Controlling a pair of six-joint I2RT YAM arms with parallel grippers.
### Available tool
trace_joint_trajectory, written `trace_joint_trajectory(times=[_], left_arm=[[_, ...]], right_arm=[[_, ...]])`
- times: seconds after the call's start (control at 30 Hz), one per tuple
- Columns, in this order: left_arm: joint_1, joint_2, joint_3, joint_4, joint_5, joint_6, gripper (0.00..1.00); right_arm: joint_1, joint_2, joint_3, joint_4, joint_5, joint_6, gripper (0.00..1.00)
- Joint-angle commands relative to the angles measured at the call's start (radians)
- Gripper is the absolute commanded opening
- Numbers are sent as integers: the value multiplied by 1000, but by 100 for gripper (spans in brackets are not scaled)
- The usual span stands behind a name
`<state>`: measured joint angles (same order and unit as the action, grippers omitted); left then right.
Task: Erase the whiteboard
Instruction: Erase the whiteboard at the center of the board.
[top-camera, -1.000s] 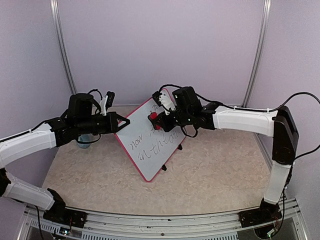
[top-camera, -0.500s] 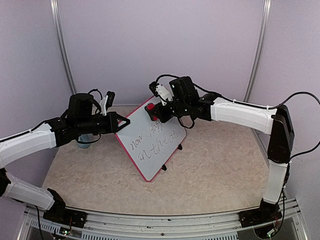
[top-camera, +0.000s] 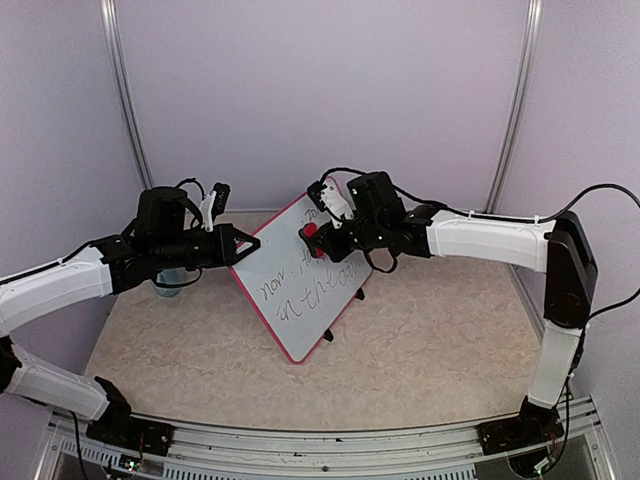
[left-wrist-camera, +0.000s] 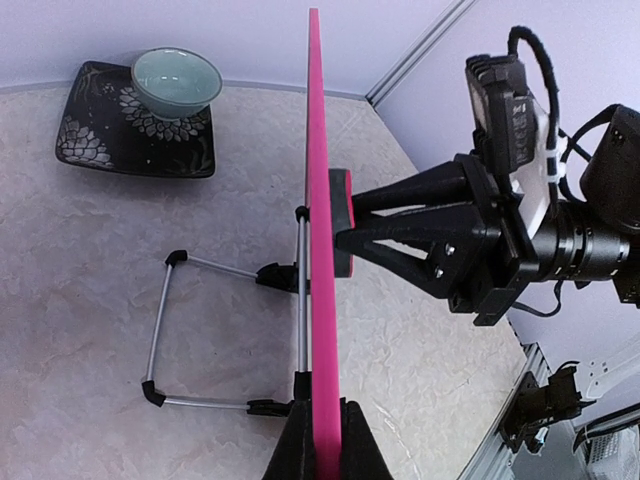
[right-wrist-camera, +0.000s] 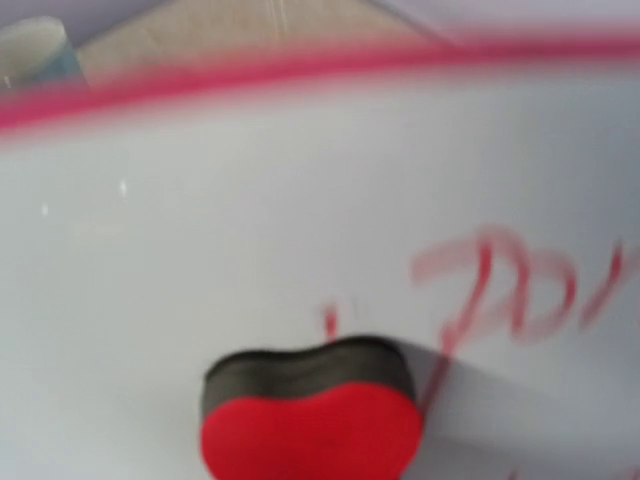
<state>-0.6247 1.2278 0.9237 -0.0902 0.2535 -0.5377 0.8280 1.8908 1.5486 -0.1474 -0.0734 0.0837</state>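
The whiteboard (top-camera: 285, 300) stands tilted on the table, pink-framed, with dark handwriting (top-camera: 312, 285) across its lower half. My left gripper (top-camera: 245, 243) is shut on the board's left edge; the left wrist view has the pink frame (left-wrist-camera: 318, 200) edge-on between my fingers (left-wrist-camera: 295, 450). My right gripper (top-camera: 320, 240) is shut on a red eraser (top-camera: 311, 236) pressed to the upper part of the board. In the right wrist view the eraser (right-wrist-camera: 310, 425) lies flat on the white surface (right-wrist-camera: 250, 200) beside smeared strokes (right-wrist-camera: 500, 290); my own fingers are hidden there.
A pale bowl (left-wrist-camera: 177, 82) (top-camera: 168, 283) sits on a dark patterned plate (left-wrist-camera: 100, 150) behind the board, also visible under my left arm. The board's wire stand (left-wrist-camera: 160, 330) rests on the table behind it. A metal rail (top-camera: 320, 445) runs along the near edge.
My right gripper carried the eraser up to the board's top edge and back down again. The left gripper and the board have not moved.
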Motion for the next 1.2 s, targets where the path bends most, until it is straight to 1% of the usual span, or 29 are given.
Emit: trace_joint_trajectory(times=[0.0, 0.1, 0.17, 0.43, 0.53, 0.63, 0.8, 0.93, 1.03, 1.17], left_arm=[[-31, -19, 12, 41, 113, -8, 0], [-30, -19, 10, 44, 115, -11, 0], [-31, -19, 8, 46, 115, -12, 0], [-31, -24, 0, 41, 113, -13, 0], [-31, -30, 0, 36, 108, -11, 0], [-29, -37, -3, 35, 107, -10, 0], [-28, -31, -5, 42, 111, -8, 0], [-29, -18, 0, 50, 118, -10, 0], [-29, -13, 3, 52, 119, -11, 0], [-30, -14, 0, 52, 118, -11, 0]], right_arm=[[-9, -26, -94, -3, -15, 19, 0], [-8, -35, -90, -1, -17, 19, 0], [-8, -28, -60, -7, -17, 16, 0], [-11, 85, 206, -100, 13, -13, 0], [-13, 105, 243, -112, 11, -12, 0], [-12, 92, 203, -98, 5, -7, 0], [-12, 37, 49, -47, -16, 8, 0], [-12, -2, -31, -25, -22, 15, 0], [-12, -24, -57, -15, -18, 17, 0], [-12, -24, -30, -19, -15, 13, 0]])
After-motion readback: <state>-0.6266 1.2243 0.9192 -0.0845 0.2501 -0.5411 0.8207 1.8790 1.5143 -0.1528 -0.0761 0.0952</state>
